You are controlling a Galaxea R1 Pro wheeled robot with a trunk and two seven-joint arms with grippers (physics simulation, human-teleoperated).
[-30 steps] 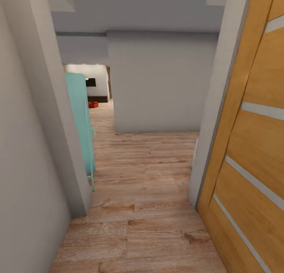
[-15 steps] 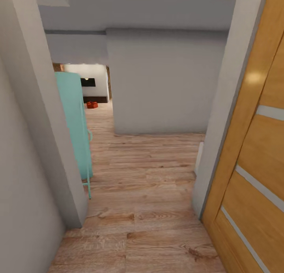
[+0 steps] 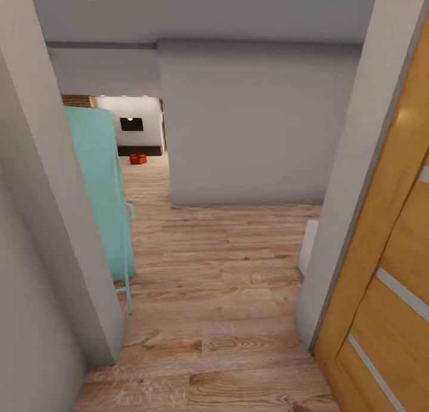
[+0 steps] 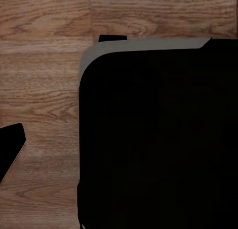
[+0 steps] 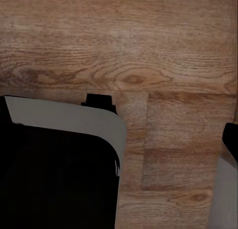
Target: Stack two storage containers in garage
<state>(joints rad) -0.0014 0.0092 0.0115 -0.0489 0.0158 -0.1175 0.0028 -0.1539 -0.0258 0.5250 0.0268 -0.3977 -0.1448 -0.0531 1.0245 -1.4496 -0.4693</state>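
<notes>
Far down the hall, the storage containers point(image 3: 138, 159) appear as a small orange-red shape on the light wood floor of the living room, too distant to tell one from the other. Behind them are a white wall, a black TV screen point(image 3: 131, 124) and a low dark cabinet point(image 3: 140, 150). The left wrist view looks down on wood planks and a black, grey-edged part of the robot's body point(image 4: 158, 135). The right wrist view has the same kind of black body part point(image 5: 54, 179) over the planks.
I am in a doorway. A grey wall corner point(image 3: 53, 221) stands close on the left, with a teal panel on thin legs point(image 3: 98, 186) just beyond it. An orange wooden door point(image 3: 387, 269) is close on the right. A grey wall block point(image 3: 250, 126) faces me; wood floor point(image 3: 214, 263) leads left of it.
The whole head view has moved forward through the doorway. The wall corner and door now sit nearer the picture's edges. Nothing in the scene itself has moved.
</notes>
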